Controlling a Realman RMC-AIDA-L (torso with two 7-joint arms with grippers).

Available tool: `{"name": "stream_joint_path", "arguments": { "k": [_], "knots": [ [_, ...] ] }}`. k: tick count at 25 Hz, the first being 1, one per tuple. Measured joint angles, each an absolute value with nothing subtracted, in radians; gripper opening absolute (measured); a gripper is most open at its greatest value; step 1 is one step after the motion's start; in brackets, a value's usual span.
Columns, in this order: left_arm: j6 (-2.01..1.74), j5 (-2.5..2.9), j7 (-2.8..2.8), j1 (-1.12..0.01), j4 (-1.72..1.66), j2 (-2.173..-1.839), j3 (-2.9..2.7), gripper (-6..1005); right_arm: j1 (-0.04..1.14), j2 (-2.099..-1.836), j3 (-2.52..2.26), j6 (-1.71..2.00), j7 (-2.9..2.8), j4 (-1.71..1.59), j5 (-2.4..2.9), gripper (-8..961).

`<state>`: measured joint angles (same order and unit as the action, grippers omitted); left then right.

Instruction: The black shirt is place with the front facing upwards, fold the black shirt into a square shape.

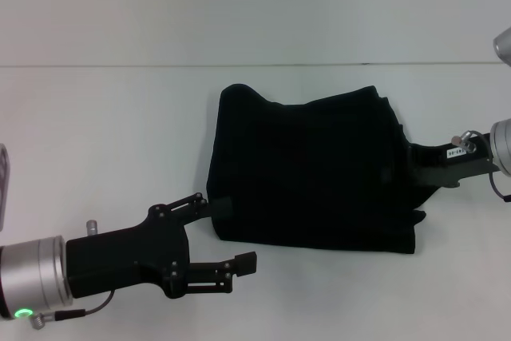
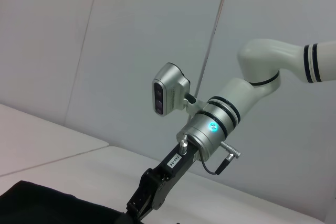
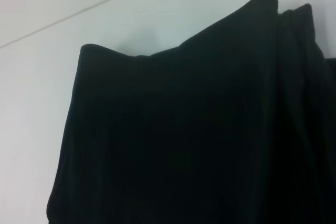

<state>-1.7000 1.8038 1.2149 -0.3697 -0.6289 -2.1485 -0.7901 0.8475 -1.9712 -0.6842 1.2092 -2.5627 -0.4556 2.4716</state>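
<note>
The black shirt (image 1: pixel 311 173) is seen lying folded into a compact, roughly rectangular bundle on the white table (image 1: pixel 96 133), a little right of centre in the head view. Its far edge is uneven, with a raised corner at each end, and its near edge is fairly straight. No lettering is visible on the exposed cloth. The left gripper (image 1: pixel 227 234) is placed at the near left corner of the bundle, with its fingers (image 1: pixel 243 262) spread apart; the upper finger hovers above the shirt's edge, while the lower one is held clear over bare table. The right gripper (image 1: pixel 423 169) is set against the right edge of the shirt, and whether its fingers are apart or closed cannot be told, since they are lost against the dark cloth. In the left wrist view the right arm is shown from across the table, with its gripper (image 2: pixel 142 203) lowered onto the edge of the shirt (image 2: pixel 47 205). In the right wrist view only the layered folds of the shirt (image 3: pixel 184 129) are shown at close range, with bare table beyond.
</note>
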Motion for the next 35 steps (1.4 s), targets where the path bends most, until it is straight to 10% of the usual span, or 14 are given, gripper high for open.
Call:
{"name": "stream_joint_path", "arguments": {
  "k": [12,35],
  "knots": [
    [-1.698,1.802,1.22,-0.37,-0.629,-2.149,-0.788,949,0.749,-1.956,-0.674,1.235,-2.512,-0.463,2.33,43],
    [-1.704,1.802,1.228,-0.379,-0.591,-2.148,-0.724,948,0.587,-2.005,-0.674,1.172,-2.4,-0.439,2.11,51]
  ]
}}
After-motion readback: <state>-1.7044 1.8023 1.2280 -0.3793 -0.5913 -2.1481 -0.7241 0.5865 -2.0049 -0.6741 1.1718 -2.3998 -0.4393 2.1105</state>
